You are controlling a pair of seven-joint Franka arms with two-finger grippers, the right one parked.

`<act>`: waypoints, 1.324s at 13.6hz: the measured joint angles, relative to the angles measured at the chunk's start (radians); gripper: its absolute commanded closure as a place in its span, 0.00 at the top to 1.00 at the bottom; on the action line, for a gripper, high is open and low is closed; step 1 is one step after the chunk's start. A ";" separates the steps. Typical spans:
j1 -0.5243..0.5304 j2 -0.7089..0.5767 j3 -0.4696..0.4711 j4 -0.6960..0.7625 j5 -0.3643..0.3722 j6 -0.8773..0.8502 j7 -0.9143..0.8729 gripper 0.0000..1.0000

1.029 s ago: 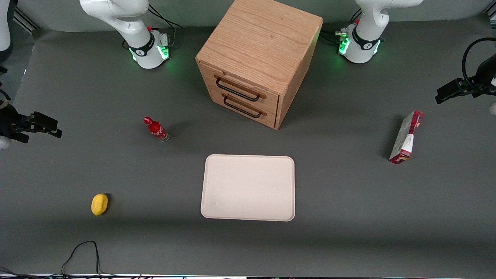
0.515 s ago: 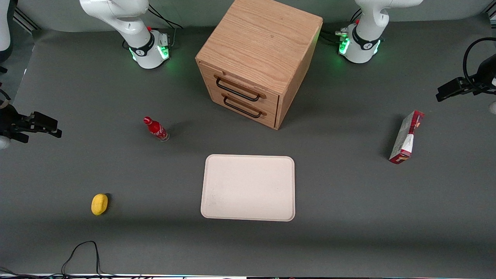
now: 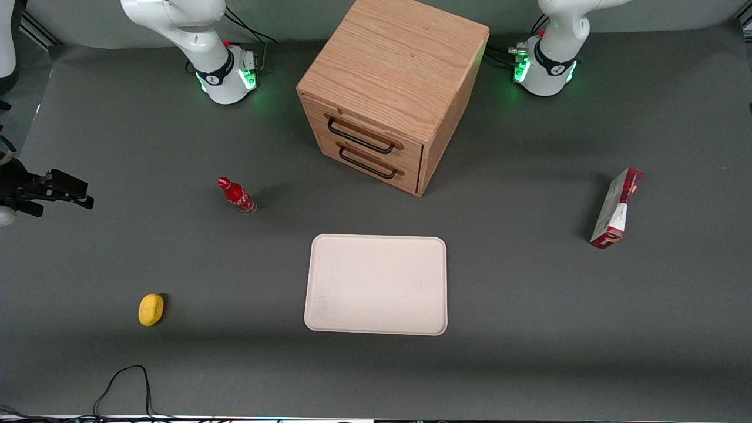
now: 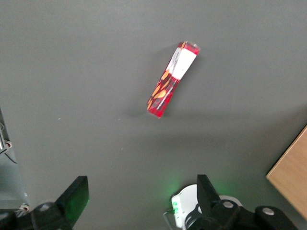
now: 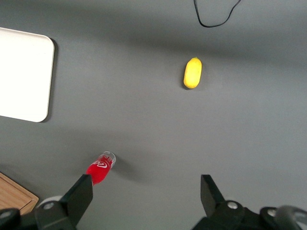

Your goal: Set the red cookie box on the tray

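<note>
Even, soft overhead light, fairly bright; matte grey tabletop (image 3: 529,329) shows no glare. Wooden cabinet (image 3: 388,88) throws a soft shadow sideways; broad faint shadow bands cross the tabletop. Green LED glow spills round both arm bases (image 3: 226,79). Wrist view: red cookie box (image 4: 171,79) slightly soft, the pincer (image 4: 139,203), high above the tabletop near that box, dark with fingers spread, one tinted green.

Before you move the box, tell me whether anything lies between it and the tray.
Nothing visible does. The red cookie box stands on edge on bare table toward the working arm's end, and only open mat separates it from the tray. The open gripper hangs above the box, with nothing between them either.
</note>
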 measured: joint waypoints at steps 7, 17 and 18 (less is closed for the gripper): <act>-0.005 -0.003 -0.040 -0.095 0.004 0.022 0.016 1.00; -0.048 0.008 -0.093 -0.685 0.056 0.744 0.021 1.00; -0.053 0.014 -0.094 -0.734 0.065 0.814 0.032 1.00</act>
